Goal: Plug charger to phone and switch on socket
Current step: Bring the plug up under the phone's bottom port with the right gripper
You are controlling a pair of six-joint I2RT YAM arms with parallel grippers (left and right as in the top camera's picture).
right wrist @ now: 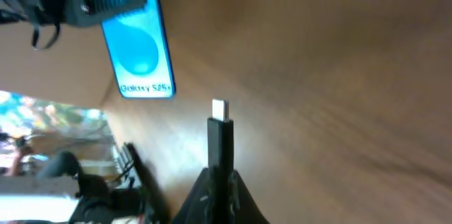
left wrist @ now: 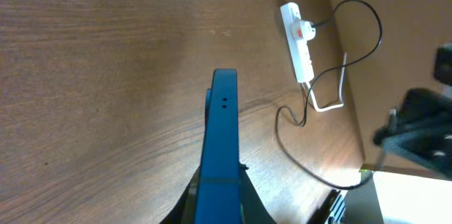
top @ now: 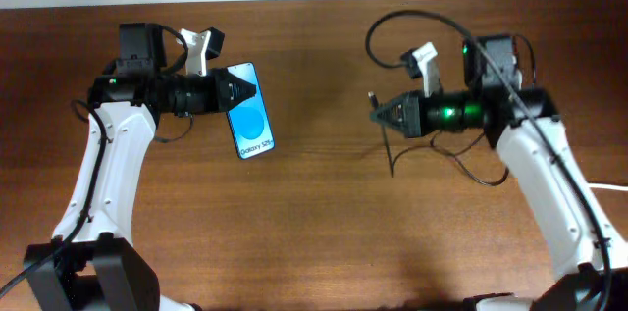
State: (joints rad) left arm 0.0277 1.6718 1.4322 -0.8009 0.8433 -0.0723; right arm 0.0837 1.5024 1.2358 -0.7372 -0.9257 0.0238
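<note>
My left gripper [top: 224, 86] is shut on the phone [top: 250, 113], a black-framed smartphone with a blue screen and "Galaxy S25" text, held above the table left of centre. In the left wrist view its blue edge [left wrist: 221, 139] sticks out from my jaws [left wrist: 219, 199]. My right gripper [top: 390, 112] is shut on the charger's black plug [top: 374, 101], tip pointing to the back of the table, a gap between it and the phone. In the right wrist view the plug [right wrist: 219, 136] rises from my jaws [right wrist: 220, 181], with the phone [right wrist: 138, 47] beyond it. The socket [left wrist: 297, 40] shows only in the left wrist view.
The thin black cable [top: 422, 19] loops over and below my right arm. In the left wrist view the socket has a red switch, a plug in it, a thick white cord [left wrist: 332, 97] and the black cable [left wrist: 289, 143] trailing across the wooden table [top: 314, 213].
</note>
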